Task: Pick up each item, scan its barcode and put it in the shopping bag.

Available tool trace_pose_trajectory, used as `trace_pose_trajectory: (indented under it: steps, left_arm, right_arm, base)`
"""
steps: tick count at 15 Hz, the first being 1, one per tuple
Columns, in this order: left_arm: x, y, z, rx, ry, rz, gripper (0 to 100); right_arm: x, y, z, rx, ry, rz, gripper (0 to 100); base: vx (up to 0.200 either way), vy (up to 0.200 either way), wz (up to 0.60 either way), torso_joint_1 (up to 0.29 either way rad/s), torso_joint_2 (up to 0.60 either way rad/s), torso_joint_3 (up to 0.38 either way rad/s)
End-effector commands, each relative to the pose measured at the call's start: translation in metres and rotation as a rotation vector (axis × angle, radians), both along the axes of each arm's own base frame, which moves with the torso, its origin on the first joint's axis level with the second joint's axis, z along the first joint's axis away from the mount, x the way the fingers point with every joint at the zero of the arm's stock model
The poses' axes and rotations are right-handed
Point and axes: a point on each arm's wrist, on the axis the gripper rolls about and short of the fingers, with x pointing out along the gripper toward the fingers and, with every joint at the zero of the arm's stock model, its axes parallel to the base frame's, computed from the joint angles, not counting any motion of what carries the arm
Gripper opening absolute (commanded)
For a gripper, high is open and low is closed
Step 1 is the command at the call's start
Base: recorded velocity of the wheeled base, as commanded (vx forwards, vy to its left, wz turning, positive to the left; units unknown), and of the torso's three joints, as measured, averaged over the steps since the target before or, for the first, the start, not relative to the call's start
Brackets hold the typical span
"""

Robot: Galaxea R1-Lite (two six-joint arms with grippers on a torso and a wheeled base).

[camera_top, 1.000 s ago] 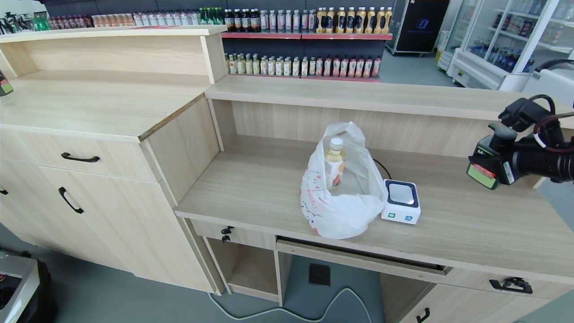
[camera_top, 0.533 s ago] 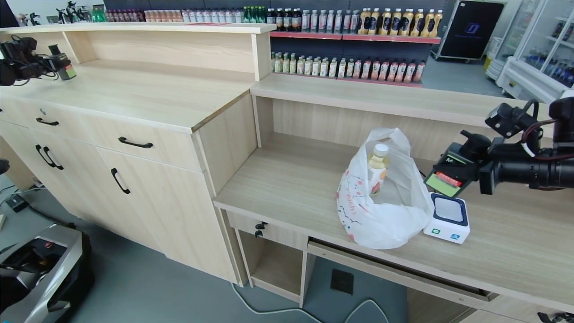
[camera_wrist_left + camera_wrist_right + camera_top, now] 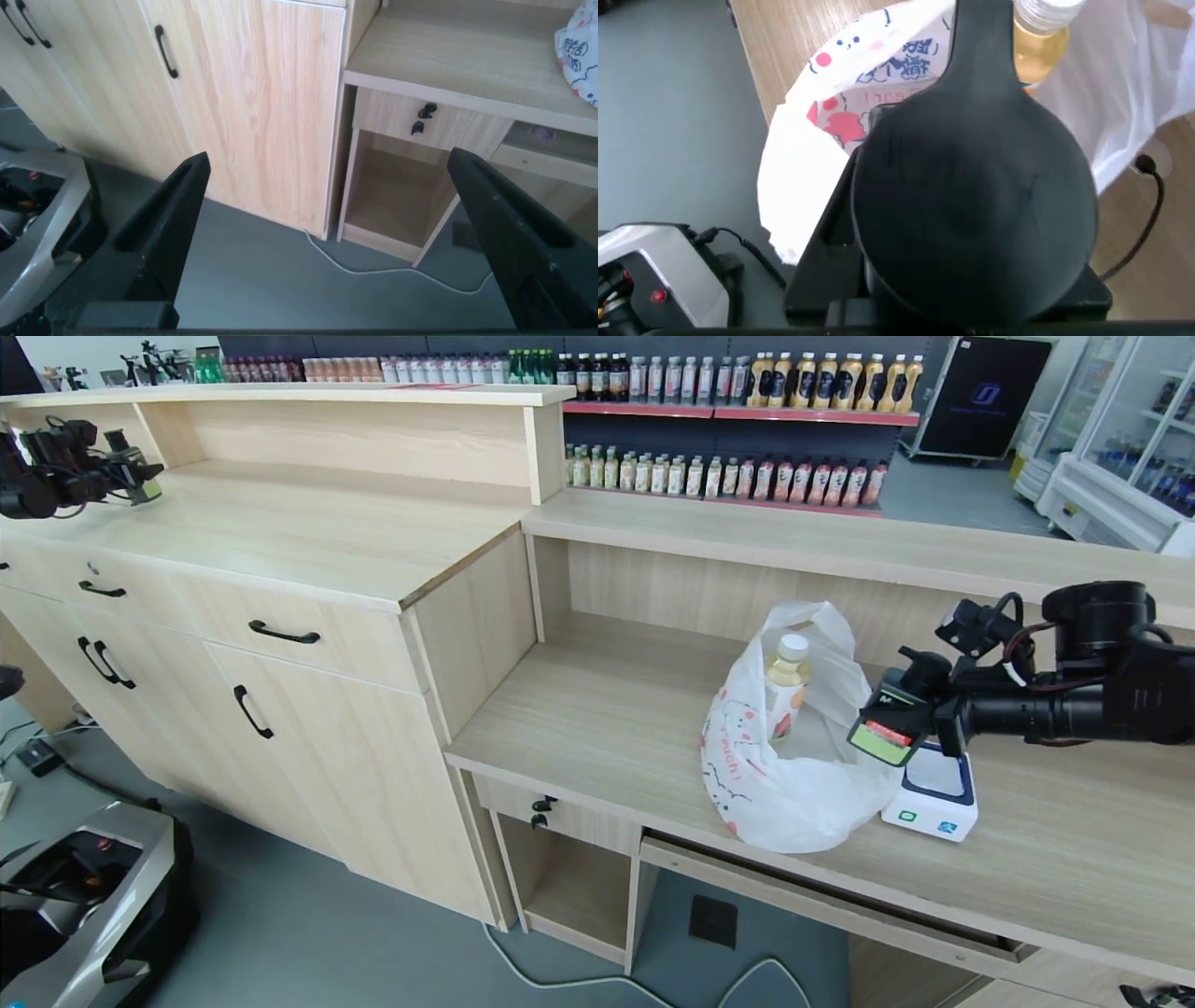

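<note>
A white plastic shopping bag (image 3: 794,793) stands open on the low counter (image 3: 607,719), with a yellow-drink bottle (image 3: 784,686) upright inside it. A small white barcode scanner (image 3: 934,793) sits against the bag's right side. My right gripper (image 3: 882,733) hangs just above the scanner's left edge, beside the bag. In the right wrist view a big black rounded shape covers the middle, with the bag (image 3: 868,84) and bottle (image 3: 1044,37) behind it. My left gripper (image 3: 140,476) is far left over the raised counter, open and empty (image 3: 327,163).
The raised counter (image 3: 308,541) with drawers and cupboard doors stands to the left. A back ledge (image 3: 840,546) runs behind the low counter. Store shelves of bottles (image 3: 709,476) lie beyond it. The scanner's cable (image 3: 1148,187) trails behind the bag.
The head camera panned, shifting the whole picture right. My right gripper has come left and down, from well right of the scanner to just above it beside the bag. The left gripper barely moved.
</note>
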Motion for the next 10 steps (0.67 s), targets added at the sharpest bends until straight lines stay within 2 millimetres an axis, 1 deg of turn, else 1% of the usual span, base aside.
trace_pose_trajectory:
  steps: [1,4,10]
  left_arm:
    - [0.000,0.000,0.000,0.000,0.000,0.001,100]
    - [0.000,0.000,0.000,0.000,0.000,0.001,100]
    - [0.000,0.000,0.000,0.000,0.000,-0.001,100]
  right_arm:
    - [0.028,0.009,-0.025,0.003,0.028,0.031,0]
    - [0.047,0.020,-0.042,0.005,0.042,0.060,0]
    - [0.069,0.036,-0.076,0.023,0.065,0.122,0]
  base:
    - [0.000,0.000,0.00,0.000,0.00,0.000]
    - [0.000,0.000,0.00,0.000,0.00,0.000]
    - [0.000,0.000,0.00,0.000,0.00,0.000]
